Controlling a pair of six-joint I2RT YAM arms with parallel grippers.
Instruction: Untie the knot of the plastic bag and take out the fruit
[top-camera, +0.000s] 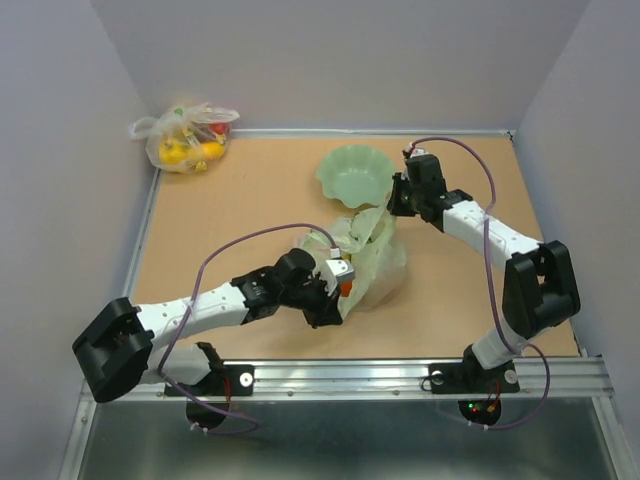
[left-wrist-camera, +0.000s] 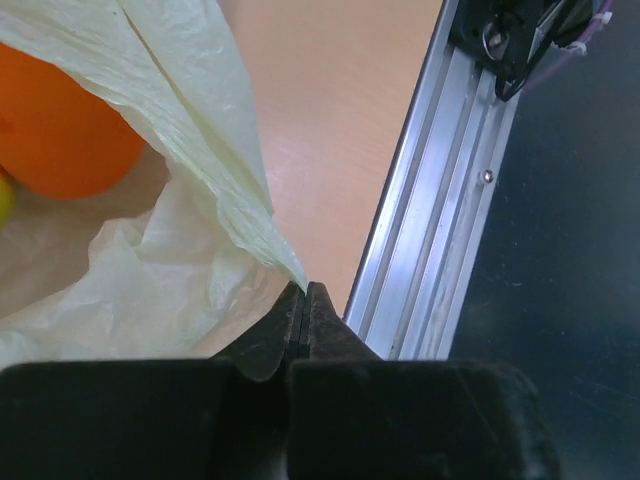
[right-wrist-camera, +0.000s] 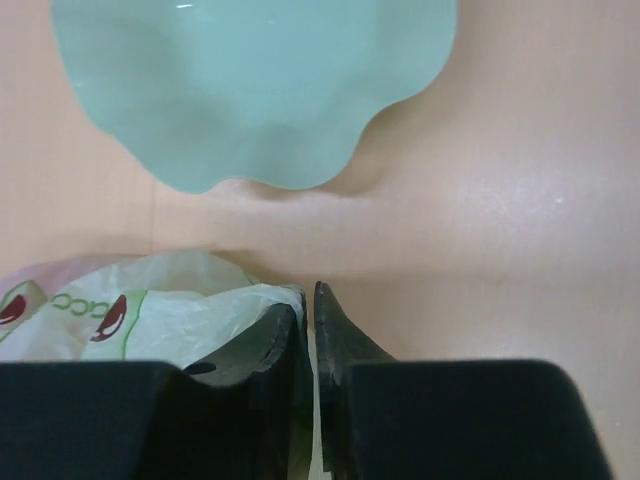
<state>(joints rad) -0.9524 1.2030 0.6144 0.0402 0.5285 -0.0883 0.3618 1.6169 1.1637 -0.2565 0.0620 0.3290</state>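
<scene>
Film of crinkly pale green plastic bag (top-camera: 378, 262) on the tan worktop (top-camera: 250, 200), round orange fruit (left-wrist-camera: 60, 120) inside: likely light, limp, slippery; best pinched at bunched edges. My left jaws clamp one edge; my right jaws, almost together, have the opposite loose between them.

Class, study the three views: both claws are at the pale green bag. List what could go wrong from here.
1. The left claw pinches only a thin tip of the plastic bag; a pull could slip it free or tear the film.
2. The right claw has film in a narrow gap, so that grip looks weak.
3. The orange fruit lies near the bag's edge; it might roll out, missing the green bowl.
</scene>
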